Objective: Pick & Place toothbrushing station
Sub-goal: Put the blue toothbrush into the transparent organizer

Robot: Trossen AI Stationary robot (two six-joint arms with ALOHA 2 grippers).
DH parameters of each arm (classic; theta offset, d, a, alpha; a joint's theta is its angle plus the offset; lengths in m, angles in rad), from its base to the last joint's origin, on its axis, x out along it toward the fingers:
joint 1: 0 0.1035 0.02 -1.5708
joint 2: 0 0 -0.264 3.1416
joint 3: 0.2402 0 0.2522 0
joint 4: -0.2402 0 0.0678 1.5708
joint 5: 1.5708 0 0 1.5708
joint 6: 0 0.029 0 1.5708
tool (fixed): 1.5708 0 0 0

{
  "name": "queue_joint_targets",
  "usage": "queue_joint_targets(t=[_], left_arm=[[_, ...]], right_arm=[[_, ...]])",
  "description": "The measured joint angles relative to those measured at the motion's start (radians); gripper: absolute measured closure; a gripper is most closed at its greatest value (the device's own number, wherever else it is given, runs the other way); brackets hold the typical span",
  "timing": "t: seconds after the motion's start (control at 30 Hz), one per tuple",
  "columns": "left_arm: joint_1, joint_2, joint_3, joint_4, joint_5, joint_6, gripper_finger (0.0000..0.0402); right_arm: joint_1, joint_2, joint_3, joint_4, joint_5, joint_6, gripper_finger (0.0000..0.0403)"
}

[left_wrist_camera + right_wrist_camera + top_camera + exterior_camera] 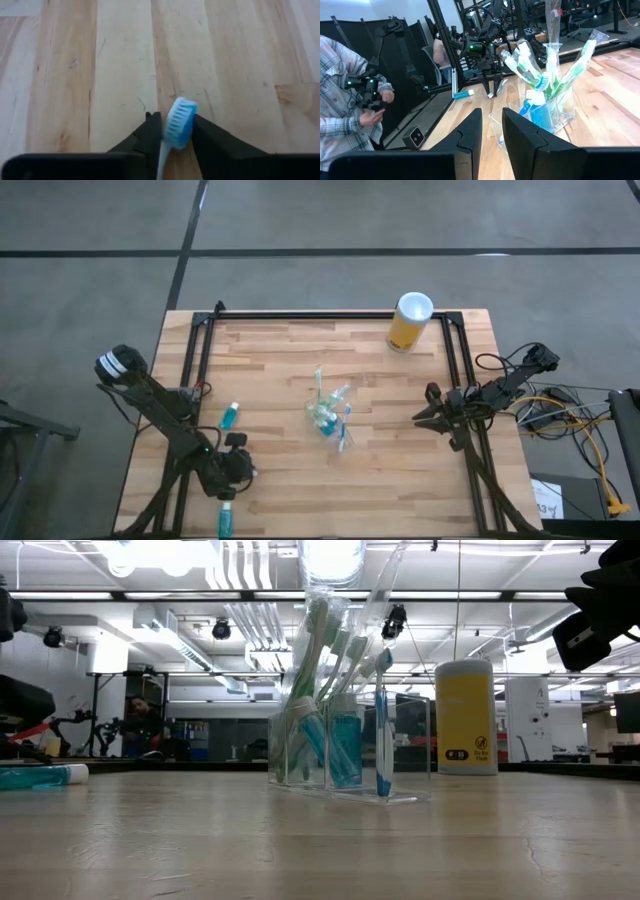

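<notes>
Overhead, the left gripper (232,477) sits at the near left of the pale wooden table (290,470), fingers closing around a blue-headed toothbrush (179,124). Right gripper (428,411), narrowly parted, empty, hovers at the right. The clear cup (327,415) stands mid-table. Beyond: a workshop and a person (342,95).

no wording can be read anywhere. the yellow cylinder (466,717) on the desk (320,840) carries a small dark label patch and a line of print low on its side, both too small to make out. a white paper tag (547,498) beside the desk shows marks that stay illegible.
</notes>
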Motion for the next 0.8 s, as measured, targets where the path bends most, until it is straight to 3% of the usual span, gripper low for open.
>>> queue_joint_targets(t=[0.33, 0.8], left_arm=[[0.006, 0.001, 0.020, 0.019, -0.021, 0.019, 0.0370], [0.021, -0.003, 0.163, 0.015, -0.180, 0.173, 0.0379]], right_arm=[[0.000, 0.000, 0.000, 0.000, 0.000, 0.000, 0.0327], [0.000, 0.000, 0.000, 0.000, 0.000, 0.000, 0.0327]])
